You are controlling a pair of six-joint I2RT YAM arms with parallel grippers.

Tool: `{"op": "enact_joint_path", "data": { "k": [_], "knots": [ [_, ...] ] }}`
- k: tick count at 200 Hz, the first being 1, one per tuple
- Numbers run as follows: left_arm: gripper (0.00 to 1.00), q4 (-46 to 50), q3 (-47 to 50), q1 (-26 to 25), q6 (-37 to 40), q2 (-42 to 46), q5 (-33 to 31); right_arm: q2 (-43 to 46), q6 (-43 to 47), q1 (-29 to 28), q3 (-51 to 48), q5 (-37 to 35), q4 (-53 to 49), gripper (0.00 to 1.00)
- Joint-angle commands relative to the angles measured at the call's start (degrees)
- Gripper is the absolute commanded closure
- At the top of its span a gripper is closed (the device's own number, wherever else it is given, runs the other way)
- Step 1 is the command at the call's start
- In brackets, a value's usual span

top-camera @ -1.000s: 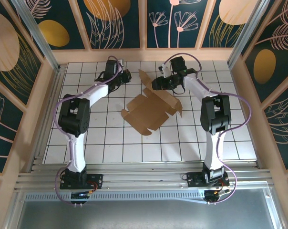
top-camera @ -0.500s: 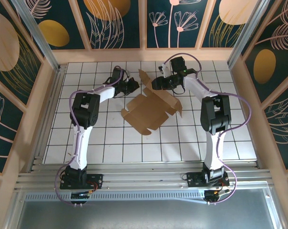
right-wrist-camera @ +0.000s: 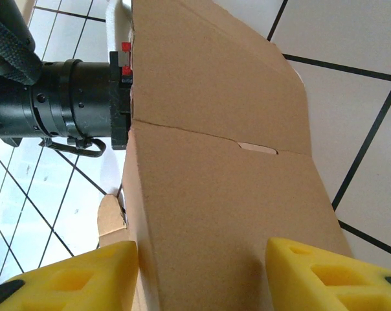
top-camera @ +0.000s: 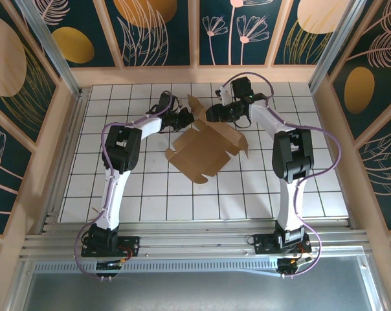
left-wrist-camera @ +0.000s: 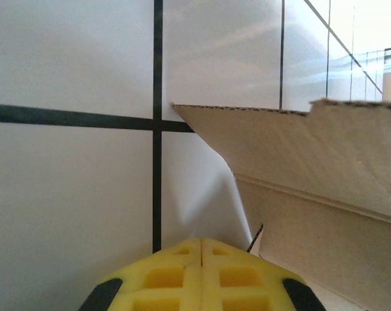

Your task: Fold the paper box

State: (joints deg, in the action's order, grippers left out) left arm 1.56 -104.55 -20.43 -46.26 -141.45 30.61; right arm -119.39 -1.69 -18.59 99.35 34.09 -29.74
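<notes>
The paper box lies mostly flat on the table, turned diagonally, its far flap standing up. Just left of that flap we find the left gripper, fingers pressed together and empty. On the flap's right the right gripper spreads wide across the panel, apparently bracing it, though contact is hard to confirm. The flap stands between both tools.

My left gripper, pads together, sits low over the table. Bare tile ahead and to the left; the paper box walls off the right. My right gripper, fingers spread, straddles a raised panel. My left arm sits just behind it, blocking that side. Top view: open tile around the box's near edges.
</notes>
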Motion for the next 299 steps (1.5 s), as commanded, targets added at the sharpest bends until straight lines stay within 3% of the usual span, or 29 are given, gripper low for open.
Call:
{"op": "enact_joint_path", "data": {
  "k": [1,26,83,118,138,165,188,221,262,299],
  "knots": [
    [1.0,4.18,-1.39,-0.58,2.53,-1.04,-1.33,1.44,-0.24,-0.03,-0.48,-0.78,0.13,0.46],
    [1.0,3.85,-1.6,-0.58,2.91,-0.81,-0.38,1.71,-0.08,0.03,-0.83,-1.04,0.16,0.45],
    [1.0,4.7,0.96,1.06,4.84,3.54,-11.84,2.32,0.11,-0.02,-2.3,-1.2,0.64,0.45],
    [1.0,7.53,0.34,1.0,6.57,2.94,-12.74,2.24,-0.04,0.0,-2.34,-1.13,0.98,0.45],
    [1.0,5.17,1.37,0.79,6.48,2.12,-7.57,2.19,-0.06,-0.03,-2.39,-1.13,1.13,0.46],
    [1.0,10.67,-5.05,-0.74,8.54,-1.98,-3.52,2.03,-0.15,-0.03,-2.32,-1.04,1.14,0.45],
    [1.0,4.92,-4.79,-1.11,4.07,-3.46,5.56,2.21,-0.23,0.01,-2.57,-1.03,1.22,0.45],
    [1.0,2.24,-4.0,-1.42,3.1,-2.39,7.84,2.42,-0.15,0.03,-2.85,-1.21,1.3,0.45],
    [1.0,-11.29,1.86,-1.87,-2.24,1.18,16.7,2.49,-0.41,0.04,-3.11,-1.63,1.55,0.46],
    [1.0,-6.51,-1.62,-3.38,2.2,-0.38,18.18,2.92,-0.72,0.14,-3.33,-2.01,2.0,0.46]
  ]
}}
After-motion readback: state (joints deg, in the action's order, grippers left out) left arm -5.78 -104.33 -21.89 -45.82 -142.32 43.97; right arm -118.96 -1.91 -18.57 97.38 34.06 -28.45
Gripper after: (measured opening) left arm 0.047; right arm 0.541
